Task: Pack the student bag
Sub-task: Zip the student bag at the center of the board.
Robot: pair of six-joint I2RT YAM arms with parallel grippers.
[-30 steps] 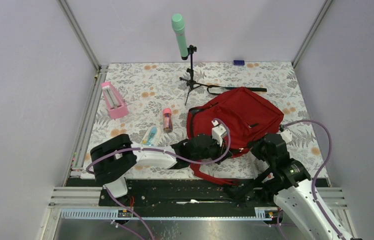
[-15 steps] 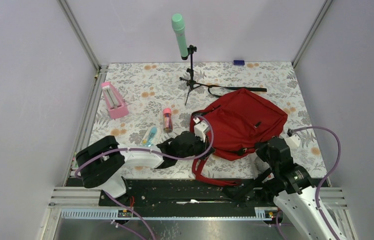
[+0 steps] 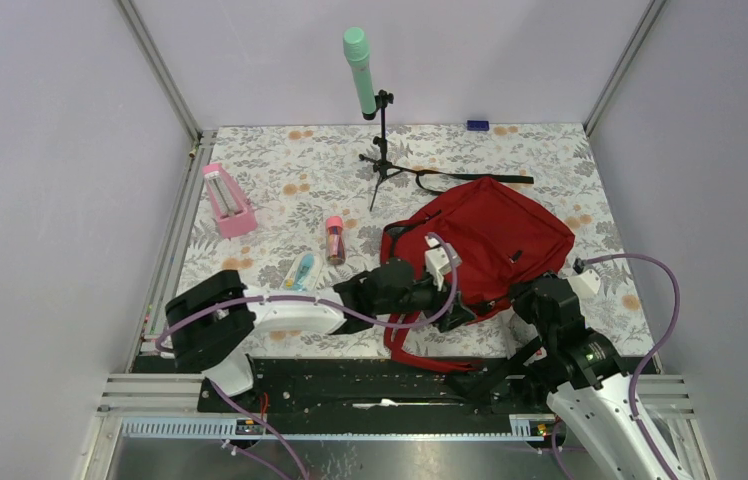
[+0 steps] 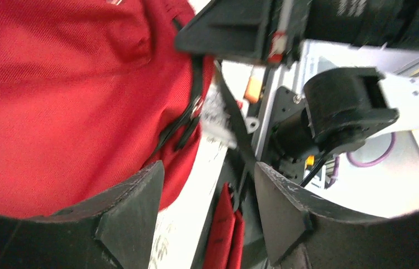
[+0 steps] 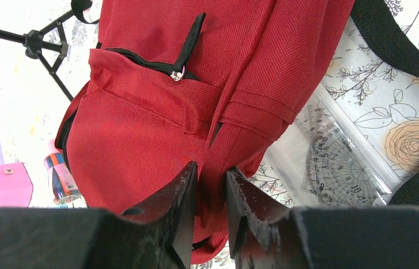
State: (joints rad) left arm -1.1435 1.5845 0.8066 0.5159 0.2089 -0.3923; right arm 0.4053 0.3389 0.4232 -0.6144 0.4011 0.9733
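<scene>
From above, we see the student bag (image 3: 495,235) lying on the bench (image 3: 280,170), its near edge between the left hand (image 3: 460,303) and the right hand (image 3: 518,292).

At the left wrist, the hand stands wide. The bag is to its left, and red straps (image 4: 224,230) lie ahead in the gap.

At the right wrist, the hand is narrow, with bag fabric showing in its gap. We cannot tell whether it grips. A clear protractor (image 5: 330,168) lies just right of it.
</scene>
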